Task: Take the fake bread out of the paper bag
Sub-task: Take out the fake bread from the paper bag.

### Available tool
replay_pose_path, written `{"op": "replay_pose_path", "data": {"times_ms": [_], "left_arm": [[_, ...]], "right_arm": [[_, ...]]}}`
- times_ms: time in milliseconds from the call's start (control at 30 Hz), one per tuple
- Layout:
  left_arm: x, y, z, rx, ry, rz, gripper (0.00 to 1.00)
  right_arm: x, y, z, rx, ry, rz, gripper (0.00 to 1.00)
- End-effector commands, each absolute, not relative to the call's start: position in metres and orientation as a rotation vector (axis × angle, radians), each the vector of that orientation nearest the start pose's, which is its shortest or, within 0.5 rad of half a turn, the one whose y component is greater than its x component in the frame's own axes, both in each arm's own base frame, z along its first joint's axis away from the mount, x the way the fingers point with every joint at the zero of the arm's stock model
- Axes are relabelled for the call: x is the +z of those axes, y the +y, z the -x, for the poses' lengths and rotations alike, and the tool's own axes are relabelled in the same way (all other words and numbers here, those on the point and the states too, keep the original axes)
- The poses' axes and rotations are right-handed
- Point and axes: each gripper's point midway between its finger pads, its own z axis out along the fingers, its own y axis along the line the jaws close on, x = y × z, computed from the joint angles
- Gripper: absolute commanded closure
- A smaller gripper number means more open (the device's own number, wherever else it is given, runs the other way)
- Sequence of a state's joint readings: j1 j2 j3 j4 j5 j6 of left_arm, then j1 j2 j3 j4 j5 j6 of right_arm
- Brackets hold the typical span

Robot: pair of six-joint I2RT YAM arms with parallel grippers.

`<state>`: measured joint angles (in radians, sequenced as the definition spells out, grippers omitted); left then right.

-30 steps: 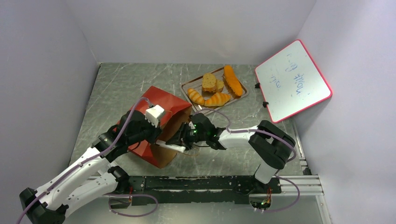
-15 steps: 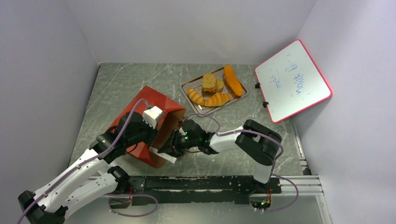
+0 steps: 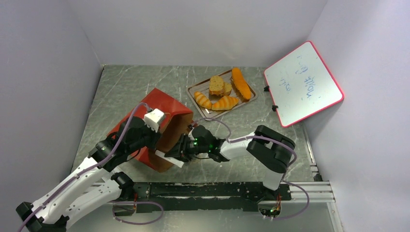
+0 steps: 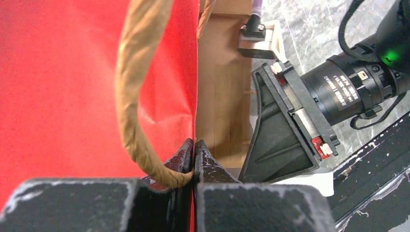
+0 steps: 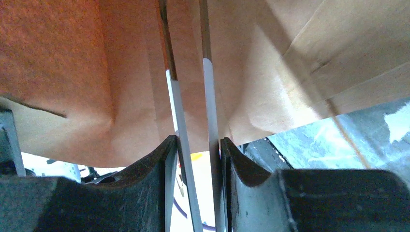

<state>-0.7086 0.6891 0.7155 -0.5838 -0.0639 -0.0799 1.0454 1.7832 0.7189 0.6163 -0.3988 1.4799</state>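
Observation:
The red paper bag [image 3: 162, 104] lies tilted on the table with its brown mouth facing right. My left gripper [image 3: 158, 131] is shut on the bag's front wall [image 4: 72, 72] at the rim [image 4: 194, 145], and a cord handle [image 4: 133, 96] loops beside the jaws. My right gripper [image 3: 177, 152] reaches into the mouth, and its jaws [image 5: 197, 145] press on two thin metal strips [image 5: 209, 106], like tongs, that point into the kraft interior [image 5: 72, 58]. No fake bread shows inside the bag. A long loaf [image 3: 241, 83], two slices [image 3: 217, 85] and two ridged rolls [image 3: 225, 102] lie on the tray.
The grey metal tray [image 3: 195, 90] sits behind the bag at centre back. A pink-framed whiteboard [image 3: 303, 83] leans on the right wall. White walls close in the marbled table [image 3: 125, 82] on three sides, and a black rail [image 3: 208, 189] runs along the near edge.
My right gripper has pushed left, deeper into the bag's mouth. The left arm has drawn the bag's rim slightly up and to the left.

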Motion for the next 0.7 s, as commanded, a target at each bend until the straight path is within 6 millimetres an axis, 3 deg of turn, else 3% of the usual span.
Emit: {"op": "replay_pose_path", "data": {"times_ms": [0,300,667], "left_arm": [[0.219,-0.161,-0.203,-0.427,1.971,-0.545,0.93],[0.212,-0.147,-0.21,-0.327,2.021,-0.494,0.93],[0.203,-0.149,-0.21,-0.322,2.041,-0.507,0.93]], "right_arm": [[0.084,0.422,-0.135,1.653,2.612,-0.293,1.0],[0.092,0.398,-0.141,1.612,2.564,-0.306,1.0],[0.107,0.374,-0.151,1.542,2.493,-0.297,1.0]]}}
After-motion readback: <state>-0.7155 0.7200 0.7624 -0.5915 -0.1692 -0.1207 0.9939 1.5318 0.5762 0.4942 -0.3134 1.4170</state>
